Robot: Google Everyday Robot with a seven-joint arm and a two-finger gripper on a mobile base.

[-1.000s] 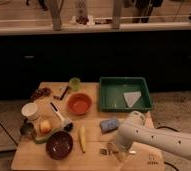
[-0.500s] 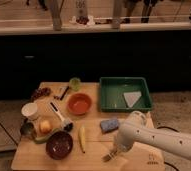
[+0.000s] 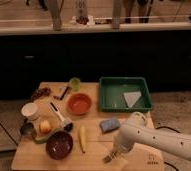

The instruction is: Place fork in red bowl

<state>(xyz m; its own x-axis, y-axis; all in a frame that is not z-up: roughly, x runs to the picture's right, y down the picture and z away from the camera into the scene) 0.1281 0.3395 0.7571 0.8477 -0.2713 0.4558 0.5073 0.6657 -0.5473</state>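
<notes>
The red bowl (image 3: 79, 104) stands in the middle of the wooden table (image 3: 94, 152). My white arm comes in from the right, and my gripper (image 3: 111, 157) is down low near the table's front edge, right of the yellow banana (image 3: 82, 138) and well in front of the red bowl. A short, thin silvery-grey piece, apparently the fork (image 3: 108, 159), pokes out at the gripper's tip just over the wood. I cannot tell whether it is held.
A green tray (image 3: 111, 95) with a pale cloth stands at the back right. A blue sponge (image 3: 109, 124) lies just behind the gripper. A dark bowl (image 3: 59, 144), a black-and-white utensil (image 3: 60, 116), a white cup (image 3: 30, 110) and a small yellow-green cup (image 3: 75, 83) are to the left.
The gripper has barely moved. Nothing else on the table has moved.
</notes>
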